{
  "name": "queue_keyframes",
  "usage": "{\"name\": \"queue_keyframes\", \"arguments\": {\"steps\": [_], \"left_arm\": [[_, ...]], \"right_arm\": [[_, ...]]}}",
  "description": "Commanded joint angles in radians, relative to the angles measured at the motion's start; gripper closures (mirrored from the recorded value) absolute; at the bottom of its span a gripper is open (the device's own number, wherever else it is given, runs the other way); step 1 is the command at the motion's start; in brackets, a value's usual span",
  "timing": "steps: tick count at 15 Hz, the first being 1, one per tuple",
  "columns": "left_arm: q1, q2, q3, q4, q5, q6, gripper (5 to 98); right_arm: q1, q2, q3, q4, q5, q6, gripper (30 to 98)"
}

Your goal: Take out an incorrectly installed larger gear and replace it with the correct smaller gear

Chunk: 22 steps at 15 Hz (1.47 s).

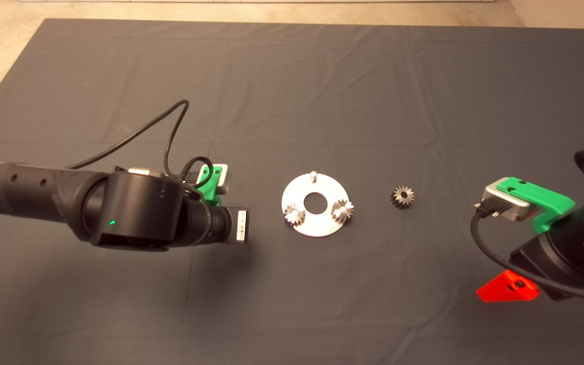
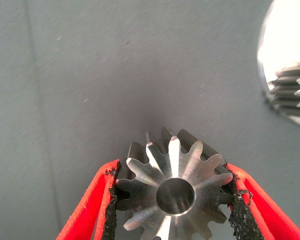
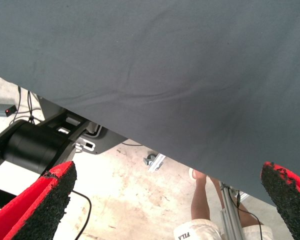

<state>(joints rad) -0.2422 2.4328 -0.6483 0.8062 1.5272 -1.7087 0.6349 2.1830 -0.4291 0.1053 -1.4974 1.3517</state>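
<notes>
The larger gear point(image 2: 175, 192), bright silver with a round centre hole, sits between the black pads of my left gripper point(image 2: 171, 170), which is shut on it over the mat, left of the round metal plate point(image 1: 315, 228). In the head view the left wrist point(image 1: 170, 213) hides the fingers and that gear. The plate carries two small shiny gears point(image 1: 295, 215) point(image 1: 342, 210) and a bare pin point(image 1: 313, 176). The smaller dark-grey gear point(image 1: 402, 196) lies on the mat right of the plate. My right gripper point(image 1: 507, 293) waits open at the lower right.
The plate's edge point(image 2: 285, 40) with one small shiny gear point(image 2: 292, 92) shows in the left wrist view. The right wrist view shows the mat's edge point(image 3: 140, 135), the floor beyond it and a person's leg point(image 3: 200, 200).
</notes>
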Motion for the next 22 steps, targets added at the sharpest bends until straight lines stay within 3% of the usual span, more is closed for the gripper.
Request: {"name": "queue_keyframes", "arguments": {"steps": [1, 10, 18, 19, 20, 21, 22], "left_arm": [[0.066, 0.006, -0.039, 0.098, 0.131, 0.044, 58.2], [0.111, 0.007, -0.040, 0.142, 0.131, 0.045, 58.2], [0.110, 0.012, -0.026, 0.142, 0.131, 0.046, 50.6], [0.104, 0.006, 0.011, 0.137, 0.131, 0.043, 50.0], [0.071, 0.003, 0.043, 0.130, 0.131, 0.036, 50.0], [-0.001, -0.006, 0.068, 0.097, 0.131, 0.009, 49.7], [-0.040, -0.011, 0.093, 0.026, 0.131, -0.017, 46.2]], "right_arm": [[0.020, -0.001, 0.001, 0.030, 0.000, 0.006, 30.8], [0.020, -0.001, 0.001, 0.030, 0.000, 0.006, 30.8], [0.020, -0.001, 0.001, 0.030, 0.000, 0.006, 30.8], [0.020, -0.001, 0.001, 0.030, -0.001, 0.006, 30.8], [0.020, -0.001, 0.001, 0.030, -0.001, 0.006, 30.8], [0.020, -0.001, 0.001, 0.030, 0.000, 0.006, 30.8], [0.020, -0.002, 0.001, 0.030, 0.000, 0.006, 30.8]]}}
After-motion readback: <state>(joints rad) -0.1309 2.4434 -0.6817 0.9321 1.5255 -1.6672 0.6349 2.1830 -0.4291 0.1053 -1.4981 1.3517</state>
